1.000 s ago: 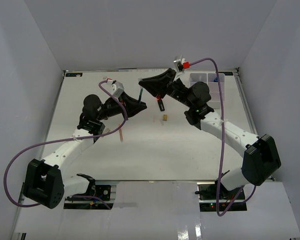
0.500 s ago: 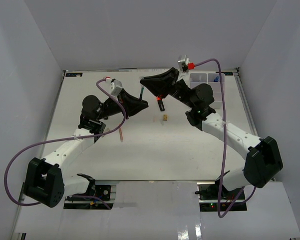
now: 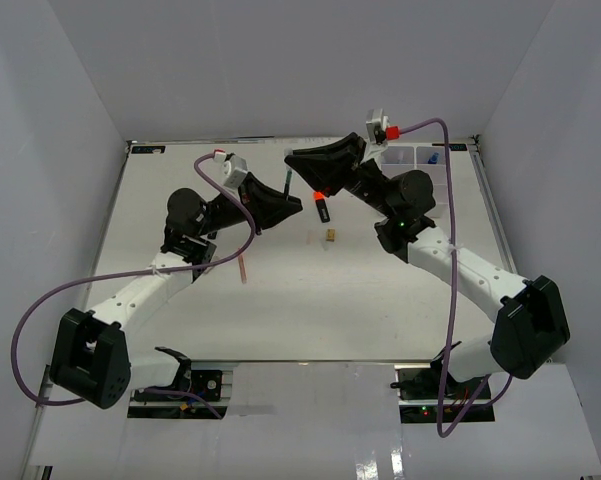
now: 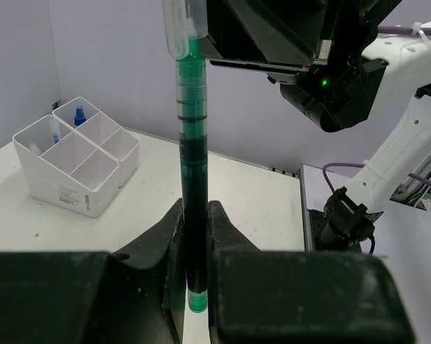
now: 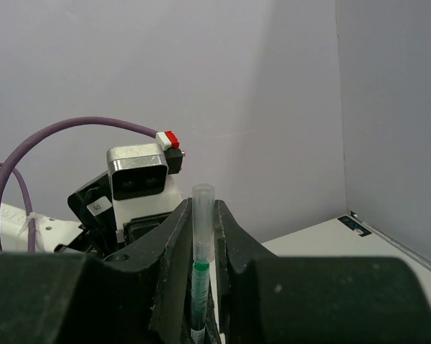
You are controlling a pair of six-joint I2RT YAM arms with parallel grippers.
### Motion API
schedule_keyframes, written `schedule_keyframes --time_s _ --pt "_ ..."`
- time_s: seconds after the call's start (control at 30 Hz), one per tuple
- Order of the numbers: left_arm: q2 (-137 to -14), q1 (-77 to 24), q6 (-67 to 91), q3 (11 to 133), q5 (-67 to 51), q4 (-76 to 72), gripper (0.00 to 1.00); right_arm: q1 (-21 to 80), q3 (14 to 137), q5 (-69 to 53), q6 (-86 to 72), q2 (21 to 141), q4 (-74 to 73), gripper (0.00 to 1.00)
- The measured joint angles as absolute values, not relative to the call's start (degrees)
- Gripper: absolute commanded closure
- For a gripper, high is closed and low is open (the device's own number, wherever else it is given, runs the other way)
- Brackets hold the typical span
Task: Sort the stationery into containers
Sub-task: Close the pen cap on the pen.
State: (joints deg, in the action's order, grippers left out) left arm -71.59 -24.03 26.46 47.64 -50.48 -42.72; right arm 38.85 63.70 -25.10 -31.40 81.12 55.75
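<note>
The top view looks down from behind on the whole desk (image 3: pixel 280 320). Each wrist view peers close along its fingers (image 4: pixel 161 244); both share the green pen (image 4: pixel 192 215).

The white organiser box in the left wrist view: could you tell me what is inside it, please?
A blue-capped bottle stands in a far compartment, a thin blue item in the next; near walls of the box partly hide the floors.

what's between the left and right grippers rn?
A green pen bridges the gap: the left gripper clamps its lower barrel, the right gripper pinches its clear top end. Clearest in the left wrist view.
</note>
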Motion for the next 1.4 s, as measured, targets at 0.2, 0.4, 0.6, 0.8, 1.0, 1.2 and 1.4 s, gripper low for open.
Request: schedule_keyframes --time_s 0.2,0.4,0.6,0.8,1.0,1.2,1.4 --pt "-73.01 -24.71 27.0 48.66 -50.35 -45.06 1.0 38.87 63.18 -25.3 -32.16 80.75 56.9 0.77" --pt "-73.73 -24.99 27.57 48.82 -50.33 -46.89 1.0 38.79 63.16 -25.45 -32.77 80.71 57.45 0.77" --pt "-73.82 -25.1 28.56 48.84 -49.91 -49.3 1.0 38.79 62.59 -25.71 -32.88 80.23 58.24 0.75" --pt "-73.84 -25.1 29.41 49.36 -48.42 -52.36 1.0 39.03 60.64 -26.2 -32.84 79.83 57.95 0.69" --pt "-73.84 -25.15 29.65 49.91 -47.99 -53.43 1.0 39.03 60.1 -26.52 -32.34 79.22 55.86 0.4" --pt "-73.8 -25.15 28.32 49.93 -47.59 -51.99 1.0 39.0 59.68 -26.7 -29.58 75.09 49.89 0.04" --pt "-72.53 -25.15 24.58 49.93 -47.59 -45.63 1.0 39.0 56.69 -23.81 -24.58 65.89 39.31 0.1"
